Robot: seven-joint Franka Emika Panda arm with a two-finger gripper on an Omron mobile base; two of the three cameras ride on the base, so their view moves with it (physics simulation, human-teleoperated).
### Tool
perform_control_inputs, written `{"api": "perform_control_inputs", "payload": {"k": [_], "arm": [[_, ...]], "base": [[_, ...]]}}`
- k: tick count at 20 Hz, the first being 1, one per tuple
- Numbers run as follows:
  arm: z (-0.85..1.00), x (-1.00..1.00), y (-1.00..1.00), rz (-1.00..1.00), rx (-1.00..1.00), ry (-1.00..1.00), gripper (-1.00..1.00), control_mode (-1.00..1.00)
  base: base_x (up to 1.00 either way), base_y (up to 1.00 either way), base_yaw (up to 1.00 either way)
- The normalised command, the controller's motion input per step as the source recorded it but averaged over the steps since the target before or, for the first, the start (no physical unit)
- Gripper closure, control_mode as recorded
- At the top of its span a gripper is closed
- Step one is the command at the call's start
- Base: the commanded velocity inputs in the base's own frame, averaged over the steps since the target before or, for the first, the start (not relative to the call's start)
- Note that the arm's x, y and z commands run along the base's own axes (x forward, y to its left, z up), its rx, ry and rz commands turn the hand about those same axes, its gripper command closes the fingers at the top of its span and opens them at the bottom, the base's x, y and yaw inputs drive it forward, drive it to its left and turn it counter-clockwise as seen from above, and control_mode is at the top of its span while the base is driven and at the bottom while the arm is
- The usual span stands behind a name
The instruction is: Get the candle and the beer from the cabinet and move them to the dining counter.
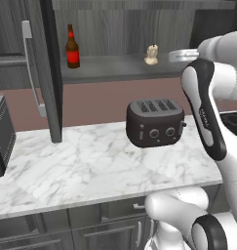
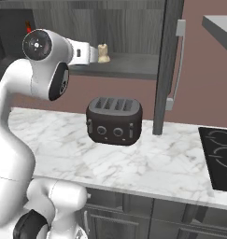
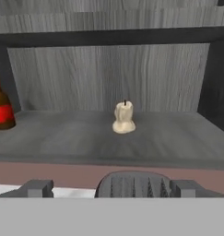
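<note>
1. Two task things on the open cabinet [image 1: 115, 19] shelf: candle [image 3: 124, 118] upright near the middle, beer [image 1: 72, 47] upright well to its left, well apart from each other.
2. Jaws spread wide, holding nothing; fingertips [image 3: 37, 188] low in the hand view, lined up roughly on the candle but short of the shelf edge.
3. Gripper [image 1: 183, 55] level with the shelf, just beside the candle in the left base view, not touching it.
4. Likely step in hand: approach for a first grasp on the candle; neither thing moved to the dining counter yet.
5. Risk: stubby candle with a lumpy, wider base, so a pinch too high could slip off the top, and one too low could scrape the shelf.
6. Risk: an overlong push forward could knock the candle over or shove it toward the back wall.
7. Risk: open cabinet door [image 1: 49, 73] hanging to the left, and toaster [image 1: 155, 122] on the marble desk [image 1: 81, 166] below; a wide swing on the way out could clip either.
8. Hidden: beer cut off at the left edge of the hand view, neck only partly in sight there.
9. Hidden: in the right base view, the arm's own joint covers most of the gripper; beer reduced to a scrap of red behind it.
10. Dining counter out of frame; distance to it impossible to judge.
</note>
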Motion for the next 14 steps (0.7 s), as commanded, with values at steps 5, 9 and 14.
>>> {"api": "perform_control_inputs", "payload": {"k": [5,9,14], "arm": [[-0.09,0.47,0.0,0.0,0.0,0.06,-1.0,-1.0],[-0.02,0.45,0.0,0.0,0.0,0.12,-1.0,-1.0],[-0.01,0.39,0.0,0.0,0.0,0.13,-1.0,-1.0]], "base": [[0.0,0.0,0.0],[0.0,0.0,0.0],[0.0,0.0,0.0]]}}
